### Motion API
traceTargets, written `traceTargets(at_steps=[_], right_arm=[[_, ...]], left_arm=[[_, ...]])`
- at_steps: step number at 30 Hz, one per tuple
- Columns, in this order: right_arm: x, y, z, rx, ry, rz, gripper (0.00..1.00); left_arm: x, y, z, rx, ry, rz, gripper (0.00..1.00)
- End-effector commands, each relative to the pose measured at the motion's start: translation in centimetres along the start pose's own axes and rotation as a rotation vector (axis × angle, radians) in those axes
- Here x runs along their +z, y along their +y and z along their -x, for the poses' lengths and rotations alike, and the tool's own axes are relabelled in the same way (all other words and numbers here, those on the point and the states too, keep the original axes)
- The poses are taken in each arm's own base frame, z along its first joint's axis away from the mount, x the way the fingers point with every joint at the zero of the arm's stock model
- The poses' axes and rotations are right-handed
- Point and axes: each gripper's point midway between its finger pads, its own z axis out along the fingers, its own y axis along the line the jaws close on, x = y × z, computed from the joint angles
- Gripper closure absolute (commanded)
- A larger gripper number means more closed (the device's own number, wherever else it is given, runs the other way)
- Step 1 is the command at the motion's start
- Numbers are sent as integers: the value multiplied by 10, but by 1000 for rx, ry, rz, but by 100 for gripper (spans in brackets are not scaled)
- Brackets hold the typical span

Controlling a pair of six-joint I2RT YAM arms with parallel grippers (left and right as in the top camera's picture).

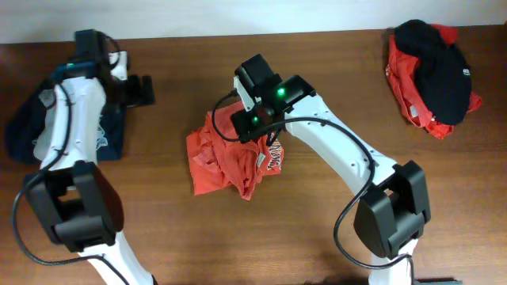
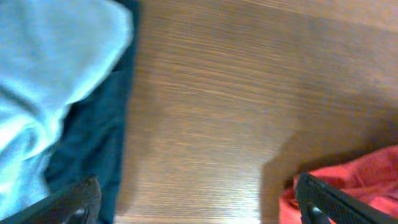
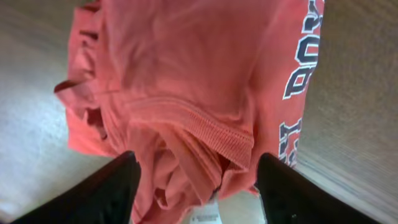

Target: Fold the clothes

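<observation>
Robotics lab: wooden table (image 1: 238,245), left arm (image 1: 75,119), right arm (image 1: 341,150).

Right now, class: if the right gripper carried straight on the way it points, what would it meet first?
The crumpled red shirt. In the wrist view the right gripper points down at its ribbed collar, with its fingers spread either side. Whether it already touches the cloth is unclear.

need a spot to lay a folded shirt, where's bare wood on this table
The wooden table is bare between the crumpled red t-shirt and the red-and-black clothes pile, and in a narrower strip between the dark navy shirt and the red t-shirt. It is crowded in the centre, where the right gripper hangs over the red t-shirt.
</observation>
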Motion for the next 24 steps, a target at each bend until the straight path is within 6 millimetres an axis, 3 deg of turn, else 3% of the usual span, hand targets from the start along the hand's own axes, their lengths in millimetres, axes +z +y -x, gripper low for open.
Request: traceTargets(at_steps=[1, 9, 15, 24], right_arm=[[9, -4, -5, 82, 16, -29, 41], [13, 20, -15, 116, 29, -38, 48], [17, 23, -21, 259, 16, -126, 52], [46, 19, -23, 300, 34, -151, 52]], left_arm=[[-28, 15, 15, -66, -75, -17, 1], [-29, 24, 15, -83, -76, -10, 1], [-29, 24, 14, -82, -72, -9, 1], [-29, 24, 9, -85, -53, -9, 1]])
